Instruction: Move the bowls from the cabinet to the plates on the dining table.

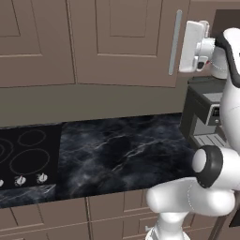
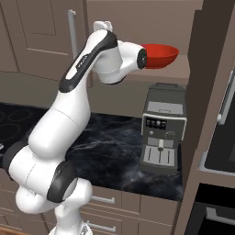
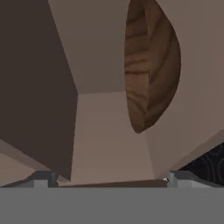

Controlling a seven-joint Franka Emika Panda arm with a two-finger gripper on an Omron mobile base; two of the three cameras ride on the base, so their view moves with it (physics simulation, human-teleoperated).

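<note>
Inside the open cabinet [image 2: 137, 18], at 12 o'clock from the base, both bowls rest on the shelf. The red bowl [image 2: 160, 55] sits at the shelf's front edge, directly above the coffee machine [image 2: 163, 131], which stands on the black marble surface [image 1: 122, 150]. The wooden bowl [image 3: 151, 65] lies at 1 o'clock in the hand view, against the cabinet's pale inner walls; that view is rolled, so the bowl appears on its side.

The claw [image 3: 109, 178] is raised to cabinet height, pointing into the opening. Its two fingertips stand wide apart at the bottom of the hand view with nothing between them. No bowl is held or touched.

Task status, as judged from these views:
- Cabinet door: the compartment is exposed, so access is available.
- Bowls transferred: none. Both are in the cabinet.
- Plates and dining table: their state cannot be assessed from here.

Remaining work is therefore the whole of the transfer: grasp one bowl, carry it to a plate, release, then repeat for the second. The wooden bowl lies nearest the claw's line of approach and appears the likely first target.

The cooktop [image 1: 23, 159] sits at 9 o'clock on the same surface, well apart from the work.
</note>
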